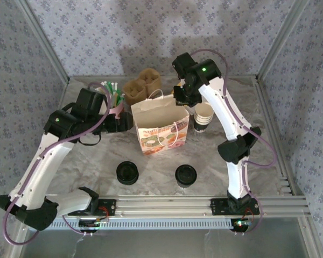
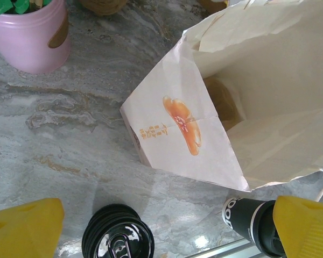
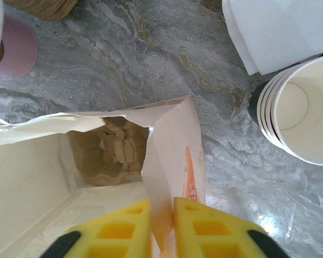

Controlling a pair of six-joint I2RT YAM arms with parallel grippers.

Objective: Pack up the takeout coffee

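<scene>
The right gripper (image 3: 161,228) has its 2 fingers (image 3: 116,231) pressed on either side of the paper bag (image 3: 175,156) rim, pinching the paper. That grip wants to be firm and held high so the mouth gapes. The left gripper (image 2: 167,220) is spread wide and holds nothing. The takeout coffee (image 1: 185,176) stands upright outside the bag, just beside the left gripper's right-hand finger. I judge it best to close on the cup's body below the lid, keep it level, and lower it beside the brown pulp carrier (image 3: 110,150) inside.

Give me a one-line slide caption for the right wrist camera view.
Right claw pinching the paper bag's rim, a brown carrier inside, stacked lidless cups beside.
</scene>
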